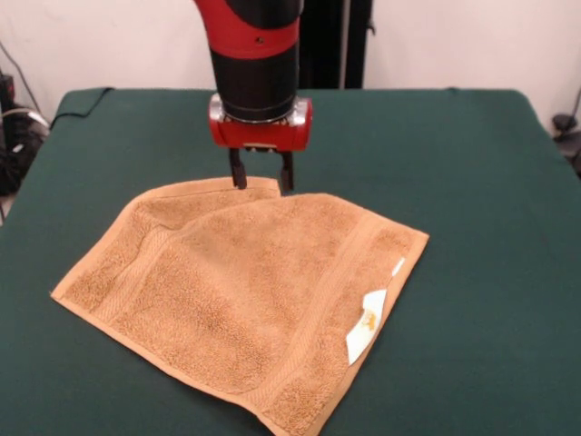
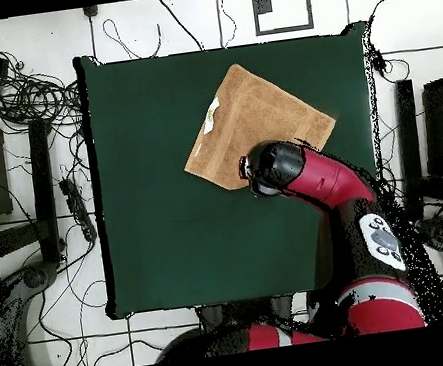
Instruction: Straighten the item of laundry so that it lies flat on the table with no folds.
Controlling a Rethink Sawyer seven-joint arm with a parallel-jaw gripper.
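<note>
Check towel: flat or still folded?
Folded. In the front view the towel has a flap doubled over its far-left part, with a second layer beneath near the gripper.

The towel (image 1: 245, 291) is nubby, matt terry cloth with flatter woven bands; the table (image 1: 472, 182) wears smooth matt green fabric; the arm's (image 1: 254, 54) shell looks glossy.

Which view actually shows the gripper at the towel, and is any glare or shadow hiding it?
Front view: gripper plain at the towel's far edge, even light, no glare, only faint shadow. Overhead view: the arm covers the gripper and part of the towel.
</note>
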